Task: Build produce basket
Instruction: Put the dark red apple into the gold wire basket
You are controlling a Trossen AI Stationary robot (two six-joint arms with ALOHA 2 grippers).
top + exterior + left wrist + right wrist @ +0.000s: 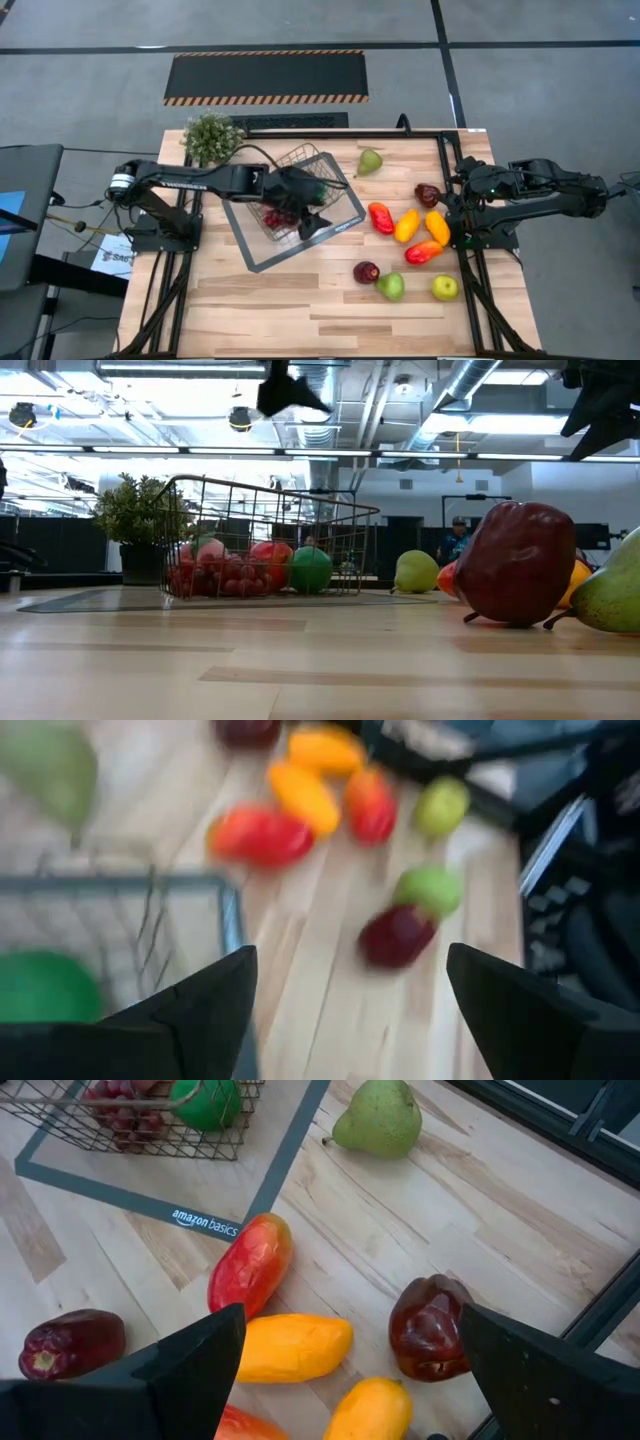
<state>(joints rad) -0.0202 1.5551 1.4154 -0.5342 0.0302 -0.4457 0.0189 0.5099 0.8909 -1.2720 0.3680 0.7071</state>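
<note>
Spread apart and gripping nothing, both fingers of the left gripper [312, 222] hovering over the basket [341, 207]; likewise parted and empty, the right gripper [345, 1370] waiting at the right table edge above the loose produce.

Lying under everything, a pale wooden table [300, 310] of jointed planks, framed by black rails. Stretching beyond it, a grey floor with a black mat [266, 76] edged in hazard stripes. Showing across the table in the low view, a big hall with ceiling lights, pipes and a person [456, 538] standing far off. Standing at the far left corner, a potted plant [211, 137].

Reading "amazon basics" [204, 1223] on the grey tray [290, 1150] under the basket.

Resting inside the basket, red grapes [215, 575], a green ball [311, 569] and what is probably a red fruit [270, 558], blurred behind the wire. Sitting right of the basket, outside it: a green pear [370, 161], a dark red pepper [430, 1330], a red mango [250, 1264] and an orange mango [290, 1347], all clear of the right fingers.
</note>
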